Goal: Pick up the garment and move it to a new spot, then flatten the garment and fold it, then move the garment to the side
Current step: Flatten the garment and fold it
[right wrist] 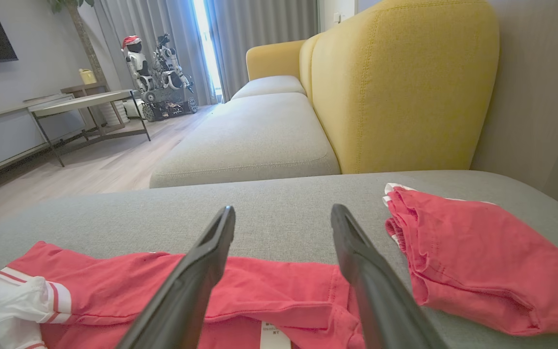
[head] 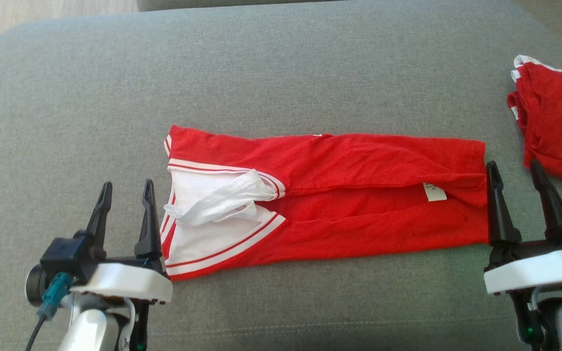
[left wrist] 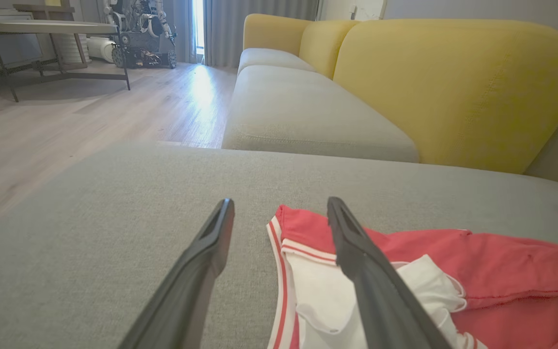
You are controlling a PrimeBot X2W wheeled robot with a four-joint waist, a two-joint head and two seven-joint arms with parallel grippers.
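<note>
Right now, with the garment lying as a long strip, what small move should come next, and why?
Probably lower the right tool onto the hem end beside it and pinch. The garment lies folded lengthwise on the cushion; both tools are open, the left tool at its collar end, so a crosswise fold looks due.

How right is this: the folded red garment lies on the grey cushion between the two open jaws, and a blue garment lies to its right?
One error: the second garment is red with white trim, not blue, as the head view shows. The rest stands.
</note>
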